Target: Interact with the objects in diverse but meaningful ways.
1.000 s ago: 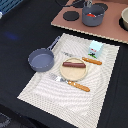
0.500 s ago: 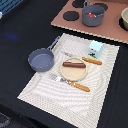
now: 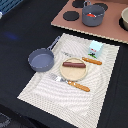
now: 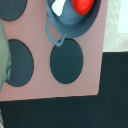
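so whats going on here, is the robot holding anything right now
Something pale green is being held. No gripper shows in either view. The wrist camera looks down on a grey pot sitting on the toy stove board, with a red tomato and something white inside it. In the exterior view, the placemat holds a grey long-handled saucepan, a round wooden plate with a brown sausage on it, cutlery beside it, and a light blue milk carton.

Matt grey saucepan (image 3: 41,59), wooden-looking round plate (image 3: 75,70), ribbed cloth-like placemat (image 3: 60,97), glossy red tomato (image 4: 83,5).
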Controlling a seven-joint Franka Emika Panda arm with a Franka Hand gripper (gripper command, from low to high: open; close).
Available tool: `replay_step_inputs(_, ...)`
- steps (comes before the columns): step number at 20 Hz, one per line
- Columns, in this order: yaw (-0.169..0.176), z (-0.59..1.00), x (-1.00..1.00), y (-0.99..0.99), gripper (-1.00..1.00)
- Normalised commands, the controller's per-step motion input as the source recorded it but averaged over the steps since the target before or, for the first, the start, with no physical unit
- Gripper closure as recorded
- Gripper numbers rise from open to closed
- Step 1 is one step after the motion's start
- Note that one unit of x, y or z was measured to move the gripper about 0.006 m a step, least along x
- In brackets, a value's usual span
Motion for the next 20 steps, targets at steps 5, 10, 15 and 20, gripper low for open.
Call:
replay_step_inputs(5,0.000,0.00,0.15,-0.94,-1.00)
replay_step_inputs(10,0.000,-0.04,0.18,-0.94,-1.00)
replay_step_inputs(15,0.000,-0.13,0.16,-0.93,-1.00)
replay_step_inputs(20,0.000,-0.29,0.19,-0.90,-1.00)
